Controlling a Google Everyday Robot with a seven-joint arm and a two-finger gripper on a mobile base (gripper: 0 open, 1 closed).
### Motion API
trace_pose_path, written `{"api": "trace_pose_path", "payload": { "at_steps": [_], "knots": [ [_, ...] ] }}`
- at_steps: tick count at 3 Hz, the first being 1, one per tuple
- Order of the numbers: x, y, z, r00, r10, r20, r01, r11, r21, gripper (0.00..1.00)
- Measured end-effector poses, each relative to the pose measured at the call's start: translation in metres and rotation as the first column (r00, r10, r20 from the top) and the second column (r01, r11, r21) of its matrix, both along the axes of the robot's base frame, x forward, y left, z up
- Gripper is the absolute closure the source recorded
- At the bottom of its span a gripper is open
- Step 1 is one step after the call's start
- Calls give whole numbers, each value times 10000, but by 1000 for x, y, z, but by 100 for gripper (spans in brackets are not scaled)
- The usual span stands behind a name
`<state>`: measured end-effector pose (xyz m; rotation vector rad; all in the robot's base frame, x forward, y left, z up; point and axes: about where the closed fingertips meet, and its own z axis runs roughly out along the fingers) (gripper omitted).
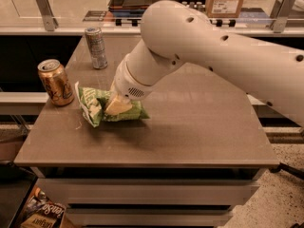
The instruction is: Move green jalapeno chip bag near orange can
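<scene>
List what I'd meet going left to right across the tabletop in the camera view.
orange can → green jalapeno chip bag → gripper, down on the bag's middle. The silver can stands farther back, in line with the bag's left part, so it is left out of the order.

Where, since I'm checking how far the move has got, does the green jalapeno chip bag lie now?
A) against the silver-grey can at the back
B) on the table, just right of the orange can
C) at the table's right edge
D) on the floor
B: the green jalapeno chip bag lies on the table close beside the orange can, with the gripper down on it.
</scene>
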<state>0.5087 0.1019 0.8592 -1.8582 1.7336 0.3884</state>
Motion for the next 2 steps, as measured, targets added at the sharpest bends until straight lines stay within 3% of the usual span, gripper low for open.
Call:
{"api": "trace_pose_path", "payload": {
  "at_steps": [1, 2],
  "knots": [
    [-1, 1, 1, 10000, 18, 22, -18, 10000, -12, 8],
    [-2, 1, 2, 10000, 32, 38, -32, 10000, -21, 0]
  ]
}}
